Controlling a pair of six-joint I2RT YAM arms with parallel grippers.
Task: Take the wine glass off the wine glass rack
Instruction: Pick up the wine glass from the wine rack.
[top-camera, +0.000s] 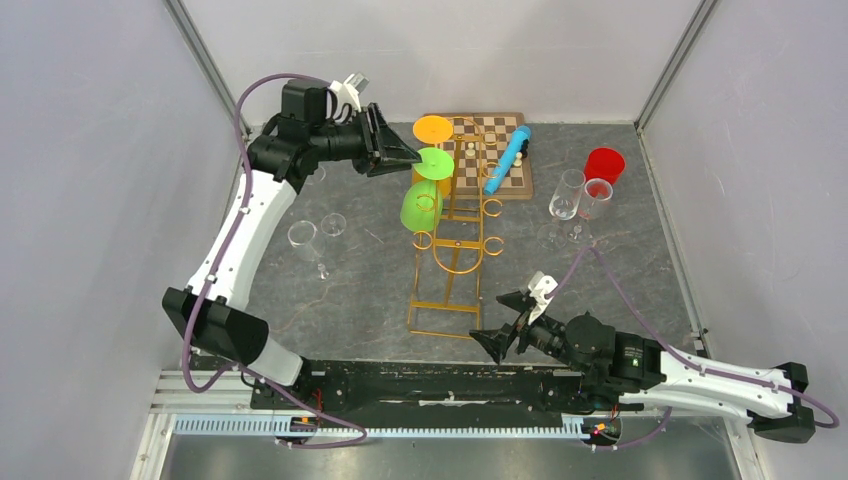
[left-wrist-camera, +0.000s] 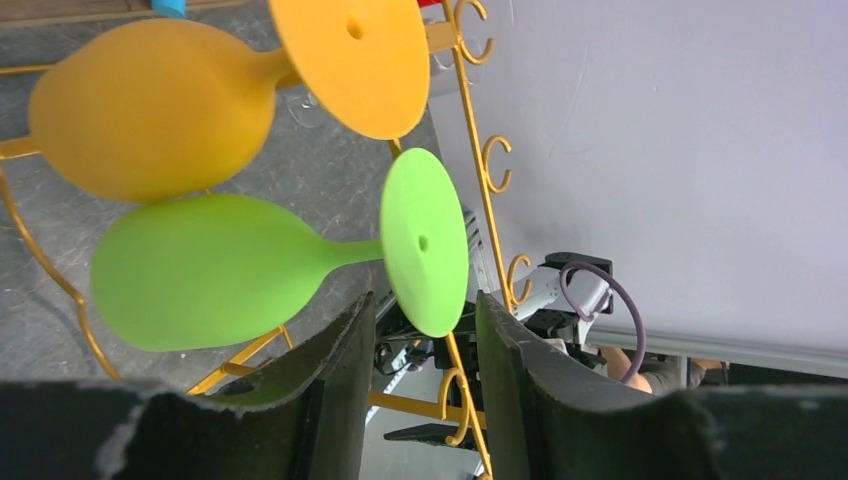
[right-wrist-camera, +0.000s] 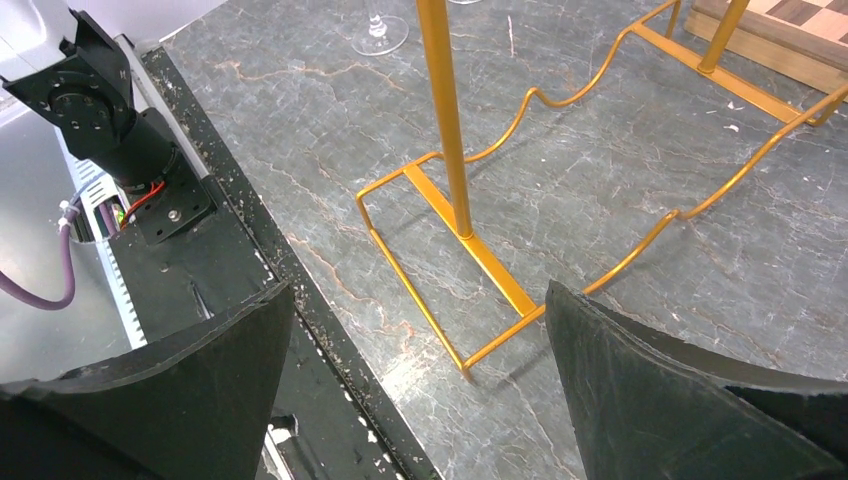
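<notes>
The gold wine glass rack (top-camera: 440, 333) stands mid-table. A green wine glass (top-camera: 422, 205) and an orange wine glass (top-camera: 433, 130) hang upside down on its left side. My left gripper (top-camera: 405, 155) is closing, level with the green glass's foot (top-camera: 436, 163). In the left wrist view the green bowl (left-wrist-camera: 200, 270) and foot (left-wrist-camera: 425, 240) show beside the rack's hooks (left-wrist-camera: 490, 210); the foot's edge dips between my closing left gripper (left-wrist-camera: 425, 330). My right gripper (top-camera: 497, 338) is open and empty by the rack's near right corner. Its wrist view shows the rack's post (right-wrist-camera: 445, 120) beyond the open gripper (right-wrist-camera: 420, 340).
A wooden chessboard (top-camera: 505, 180) with a blue object (top-camera: 508, 158) lies behind the rack. A red cup (top-camera: 604, 163) and two clear glasses (top-camera: 567, 193) stand at the right. Two clear glasses (top-camera: 305, 238) stand on the table at the left. The table's near edge (right-wrist-camera: 300, 300) is close.
</notes>
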